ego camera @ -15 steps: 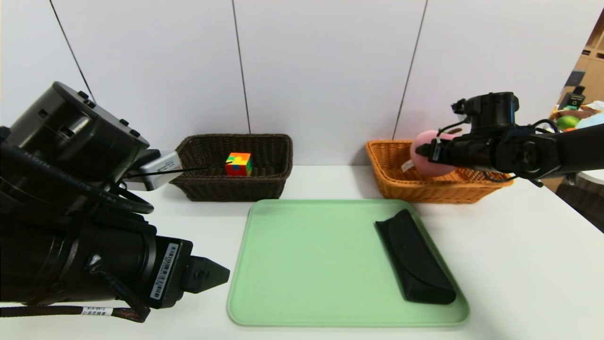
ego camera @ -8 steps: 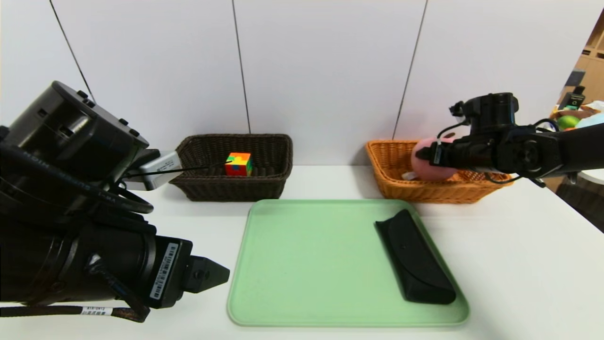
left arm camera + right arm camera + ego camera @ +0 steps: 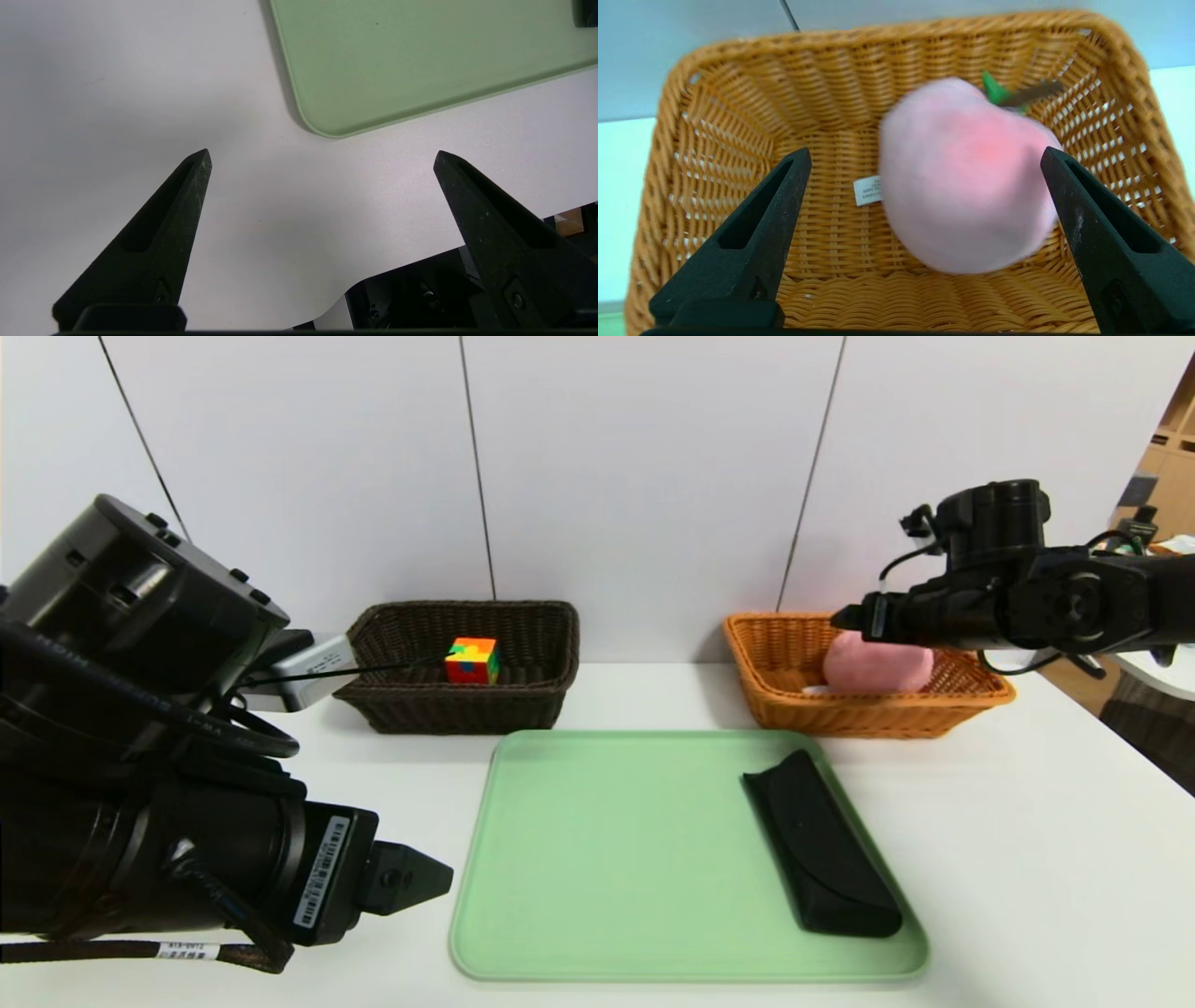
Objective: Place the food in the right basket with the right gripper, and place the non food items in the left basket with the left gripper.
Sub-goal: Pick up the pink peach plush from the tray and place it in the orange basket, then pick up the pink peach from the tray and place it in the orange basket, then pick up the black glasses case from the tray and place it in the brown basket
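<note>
Right wrist view: pink plush peach [image 3: 966, 196], green leaf, white tag.

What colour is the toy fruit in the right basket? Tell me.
Pink, with a green leaf; the toy fruit shows best in the right wrist view.

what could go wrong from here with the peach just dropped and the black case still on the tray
1. The plush peach lies in the orange basket between the open fingers of the right gripper; a sideways pull-out might snag it or nudge the basket.
2. The black case lies on the right side of the green tray, far from the left gripper, so the reach across could be awkward.
3. Its smooth, flat shape may slip or slide when pinched.
</note>
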You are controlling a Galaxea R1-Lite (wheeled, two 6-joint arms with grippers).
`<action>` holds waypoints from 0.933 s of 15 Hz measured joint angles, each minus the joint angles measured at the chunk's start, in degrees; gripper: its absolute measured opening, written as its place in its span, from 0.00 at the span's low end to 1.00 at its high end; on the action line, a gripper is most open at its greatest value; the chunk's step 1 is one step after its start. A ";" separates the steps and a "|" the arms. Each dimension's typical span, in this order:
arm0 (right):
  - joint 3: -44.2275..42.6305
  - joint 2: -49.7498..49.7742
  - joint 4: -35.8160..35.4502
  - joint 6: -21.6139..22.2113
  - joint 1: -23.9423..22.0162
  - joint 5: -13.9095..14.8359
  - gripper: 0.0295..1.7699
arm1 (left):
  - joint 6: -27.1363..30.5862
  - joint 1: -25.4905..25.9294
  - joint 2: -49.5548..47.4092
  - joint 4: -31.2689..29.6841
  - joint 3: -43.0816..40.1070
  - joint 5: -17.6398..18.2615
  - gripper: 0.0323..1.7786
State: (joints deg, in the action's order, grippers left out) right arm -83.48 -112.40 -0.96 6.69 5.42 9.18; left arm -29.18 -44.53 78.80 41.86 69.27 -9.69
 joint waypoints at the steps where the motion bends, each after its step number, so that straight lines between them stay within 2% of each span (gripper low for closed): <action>1: -0.15 0.68 0.44 -0.05 0.00 0.00 0.96 | -0.02 0.00 -0.02 0.00 0.00 -0.09 0.95; 5: -0.65 5.64 5.56 -0.35 -0.05 -0.04 0.96 | -0.09 0.11 -0.17 0.02 0.02 -0.20 0.95; 9: 0.16 13.47 14.79 0.17 0.41 -0.32 0.96 | 0.00 0.07 -1.16 -0.09 0.07 -0.09 0.95; 14: 5.89 25.91 28.18 0.35 1.22 -0.72 0.96 | 0.59 -0.80 -2.28 -5.99 -1.11 0.49 0.95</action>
State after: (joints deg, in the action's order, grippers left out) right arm -77.59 -86.49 27.22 7.05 6.64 8.46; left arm -28.60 -45.34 76.52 35.88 68.16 -9.20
